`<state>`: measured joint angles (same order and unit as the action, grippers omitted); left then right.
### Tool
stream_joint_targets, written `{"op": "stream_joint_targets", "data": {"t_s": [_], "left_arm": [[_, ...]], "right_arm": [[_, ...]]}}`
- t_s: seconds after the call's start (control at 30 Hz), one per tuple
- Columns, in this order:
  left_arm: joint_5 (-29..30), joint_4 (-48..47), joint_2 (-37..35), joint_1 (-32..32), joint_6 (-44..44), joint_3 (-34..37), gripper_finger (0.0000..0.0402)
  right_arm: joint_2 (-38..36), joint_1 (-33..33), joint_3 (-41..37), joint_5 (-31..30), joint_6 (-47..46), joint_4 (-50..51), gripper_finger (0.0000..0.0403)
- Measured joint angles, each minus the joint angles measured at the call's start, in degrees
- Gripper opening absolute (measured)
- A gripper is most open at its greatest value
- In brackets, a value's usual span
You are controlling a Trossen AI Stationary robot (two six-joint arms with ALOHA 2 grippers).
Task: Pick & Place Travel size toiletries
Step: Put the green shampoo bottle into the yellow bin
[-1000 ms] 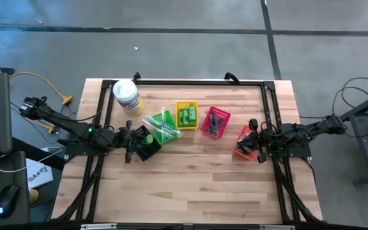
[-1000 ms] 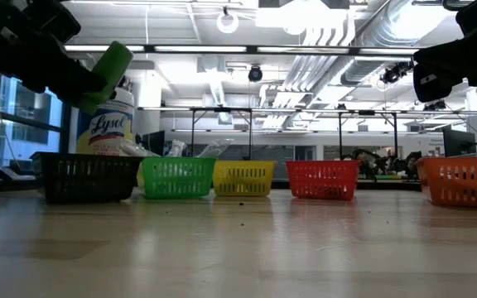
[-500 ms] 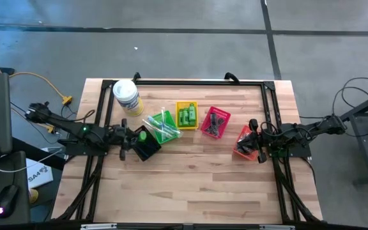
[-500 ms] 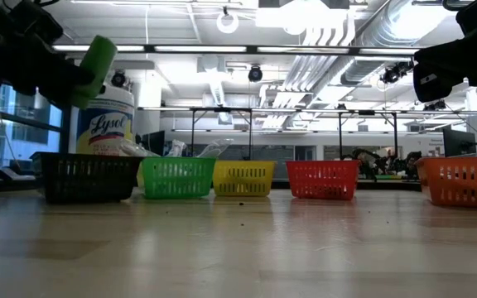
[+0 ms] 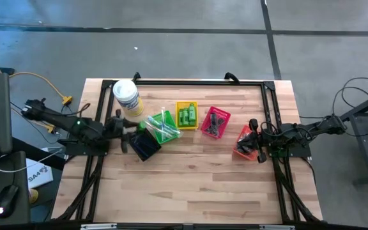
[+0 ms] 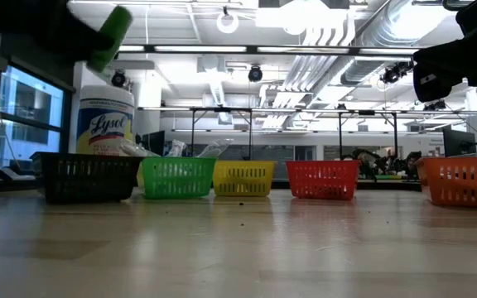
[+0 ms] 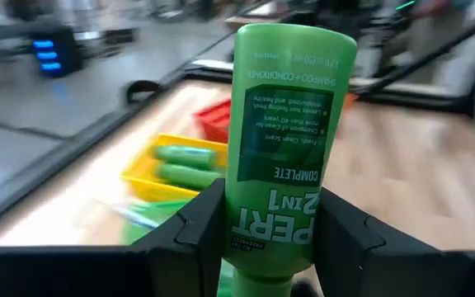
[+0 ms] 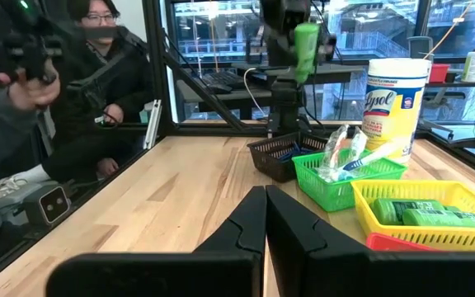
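Since a second ago the left hand (image 7: 258, 235) has drawn back from the black basket (image 5: 145, 147), lifting the green bottle (image 7: 287, 132) it clamps above the worktop (image 5: 190, 185). Carry step; next, probably the yellow basket (image 5: 186, 104) (holding like bottles). The right hand (image 8: 264, 227) waits pinched closed.

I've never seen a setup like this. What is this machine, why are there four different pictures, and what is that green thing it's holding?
Two dark robot arms work at a wooden table. One camera looks straight down, one sits at table height, and one rides on each wrist. The left gripper holds a bright green plastic shampoo bottle clamped between its jaws, lifted above the black plastic basket. The right gripper waits shut and empty near the orange basket. Green, yellow and red baskets sit in a row, beside a white wipes tub with yellow label. A person sits beyond the table.
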<state>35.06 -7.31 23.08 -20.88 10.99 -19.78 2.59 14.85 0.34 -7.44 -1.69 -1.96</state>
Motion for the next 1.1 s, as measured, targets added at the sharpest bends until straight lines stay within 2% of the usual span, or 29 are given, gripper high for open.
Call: {"op": "stream_joint_targets", "data": {"t_s": [0.1,0.27,0.4,0.57,0.8,1.1], "left_arm": [[5.1,-8.3,7.1,0.7,0.2,-9.7,0.0133],[5.7,-23.9,22.2,8.1,0.0,-27.8,0.0133],[2.9,-34.4,35.3,16.5,-5.2,-40.7,0.0133],[-3.3,-43.6,50.6,25.2,-13.4,-53.1,0.0133],[-10.7,-46.4,65.4,30.8,-29.5,-64.8,0.0133],[-11.4,-43.5,73.1,30.6,-53.3,-71.0,0.0133]], "right_arm": [[0.0,0.0,0.0,0.0,0.0,0.0,0.0002],[0.0,0.0,0.0,-0.1,0.0,-0.1,0.0002],[0.0,0.0,0.0,-0.1,-0.1,-0.1,0.0002],[0.0,0.0,0.0,0.0,-0.2,-0.1,0.0002],[0.0,0.0,0.0,0.1,-0.1,-0.1,0.0002],[0.1,0.0,0.0,0.1,0.1,-0.1,0.0002]]}}
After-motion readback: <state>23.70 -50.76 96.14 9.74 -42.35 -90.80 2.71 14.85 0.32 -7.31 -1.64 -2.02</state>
